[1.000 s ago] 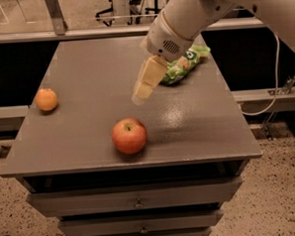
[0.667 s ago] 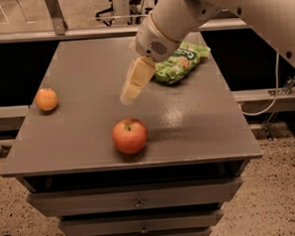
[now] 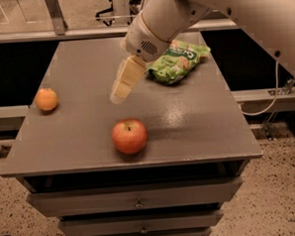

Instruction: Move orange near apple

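Note:
The small orange lies near the left edge of the grey table. The larger red-orange apple with a dark stem sits near the table's front edge, in the middle. My gripper hangs from the white arm above the table's middle, pointing down and left. It is above and behind the apple, and well to the right of the orange. It holds nothing that I can see.
A green snack bag lies at the back right of the table, just behind the arm. The table is a cabinet with drawers below its front edge. A dark gap and floor lie to either side.
My gripper has moved left across the table, away from the green bag and toward the orange's side. The orange and apple have not moved.

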Available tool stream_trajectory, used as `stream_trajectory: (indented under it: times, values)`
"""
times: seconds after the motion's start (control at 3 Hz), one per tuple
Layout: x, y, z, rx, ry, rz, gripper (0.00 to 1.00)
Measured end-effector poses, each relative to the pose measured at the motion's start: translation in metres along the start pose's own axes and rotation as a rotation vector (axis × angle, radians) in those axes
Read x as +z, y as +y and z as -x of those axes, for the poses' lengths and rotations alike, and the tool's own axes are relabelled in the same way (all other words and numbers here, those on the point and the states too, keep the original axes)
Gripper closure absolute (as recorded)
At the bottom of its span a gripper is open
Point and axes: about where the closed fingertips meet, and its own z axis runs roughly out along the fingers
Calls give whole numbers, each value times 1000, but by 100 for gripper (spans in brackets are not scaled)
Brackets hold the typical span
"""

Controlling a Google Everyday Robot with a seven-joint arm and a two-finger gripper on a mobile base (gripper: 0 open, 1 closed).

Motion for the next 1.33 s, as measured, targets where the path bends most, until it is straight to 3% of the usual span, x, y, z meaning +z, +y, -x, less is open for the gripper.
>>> stream_trajectory:
  times: [0.67,1.33]
  values:
    - [22,5,33,-13,-72,30,0]
    - [35,3,38,-8,-108,37,0]
